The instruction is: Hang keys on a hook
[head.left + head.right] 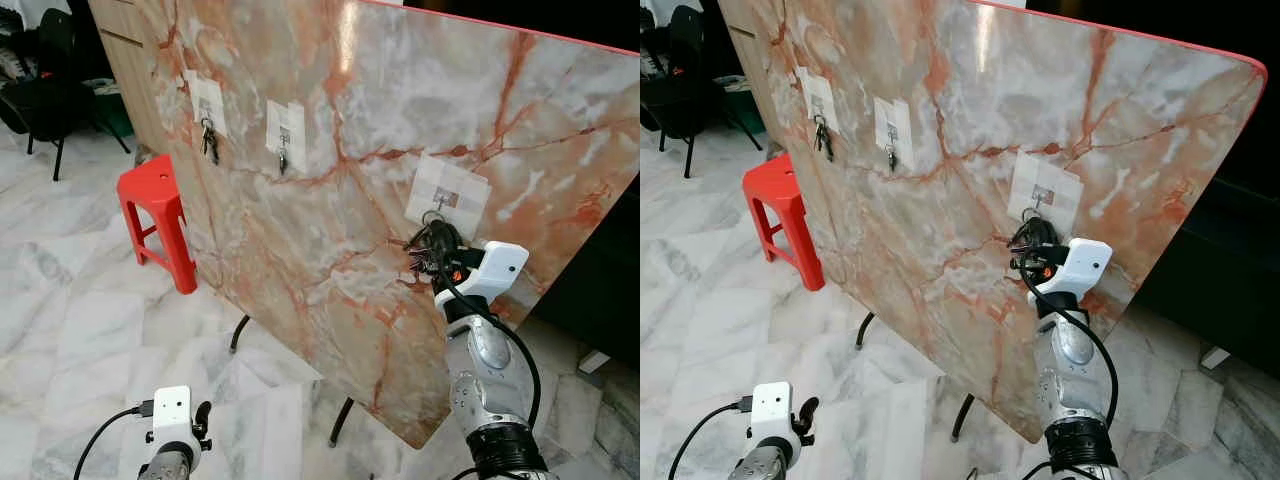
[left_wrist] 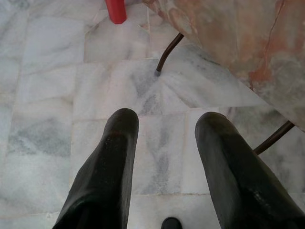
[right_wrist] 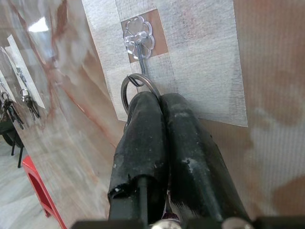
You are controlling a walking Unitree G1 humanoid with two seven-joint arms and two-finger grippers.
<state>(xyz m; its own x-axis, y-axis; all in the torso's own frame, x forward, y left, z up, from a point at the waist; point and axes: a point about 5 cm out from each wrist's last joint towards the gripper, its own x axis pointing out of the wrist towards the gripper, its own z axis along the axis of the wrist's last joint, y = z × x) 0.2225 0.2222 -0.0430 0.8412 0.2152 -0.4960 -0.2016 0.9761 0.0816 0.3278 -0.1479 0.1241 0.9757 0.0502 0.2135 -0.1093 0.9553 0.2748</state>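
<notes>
Fingers of the right gripper press tightly together on a round metal key ring, right of centre in the left eye view, holding it against the small wire hook taped to the tilted pink-veined marble slab. Two other key bunches hang from hooks at the slab's upper left. Low in the frame's lower left, the left gripper hangs with fingers spread wide and empty above the white marble floor.

Keys mostly hidden behind shut right gripper jaws.
</notes>
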